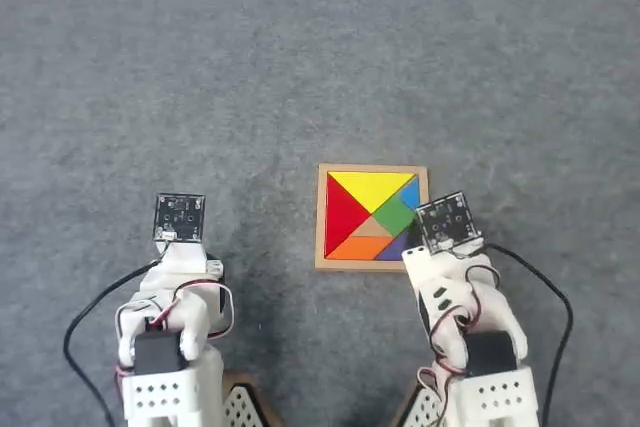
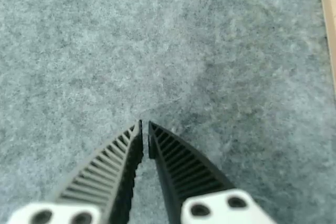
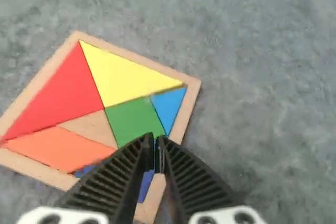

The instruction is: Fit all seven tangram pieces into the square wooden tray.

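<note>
The square wooden tray [image 1: 322, 217] lies on the grey felt, its rim also in the right wrist view [image 3: 191, 103]. Inside it lie a yellow triangle [image 1: 372, 187], red triangle [image 1: 343, 215], green square [image 1: 394, 215], orange piece [image 1: 357, 246], tan triangle [image 1: 373, 228], blue triangle [image 3: 169, 106] and a dark blue piece [image 3: 146, 182]. My right gripper [image 3: 155, 139] hangs shut over the tray's near right part, by the green square [image 3: 134, 120]. My left gripper [image 2: 145, 125] is shut over bare felt, well left of the tray [image 2: 329, 19].
Grey felt covers the whole table [image 1: 200, 87]. Both arm bases [image 1: 165, 392] stand at the near edge, with black cables looping beside them. Wide open felt lies behind and to the left of the tray.
</note>
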Available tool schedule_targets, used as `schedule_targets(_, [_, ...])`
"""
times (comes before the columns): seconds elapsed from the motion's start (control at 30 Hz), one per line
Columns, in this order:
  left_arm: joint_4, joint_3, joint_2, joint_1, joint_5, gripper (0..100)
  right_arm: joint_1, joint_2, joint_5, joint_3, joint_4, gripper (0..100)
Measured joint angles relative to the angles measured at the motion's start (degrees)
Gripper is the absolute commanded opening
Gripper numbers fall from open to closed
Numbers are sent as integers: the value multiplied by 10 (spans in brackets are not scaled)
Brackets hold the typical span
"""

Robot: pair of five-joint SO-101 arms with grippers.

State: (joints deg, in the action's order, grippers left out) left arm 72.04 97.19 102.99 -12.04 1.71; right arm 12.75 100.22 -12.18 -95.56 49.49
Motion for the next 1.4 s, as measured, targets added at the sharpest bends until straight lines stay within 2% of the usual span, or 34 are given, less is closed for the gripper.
schedule_targets(1.4, [0, 0, 0, 0, 0, 18, -4, -22, 0, -1, 0, 9])
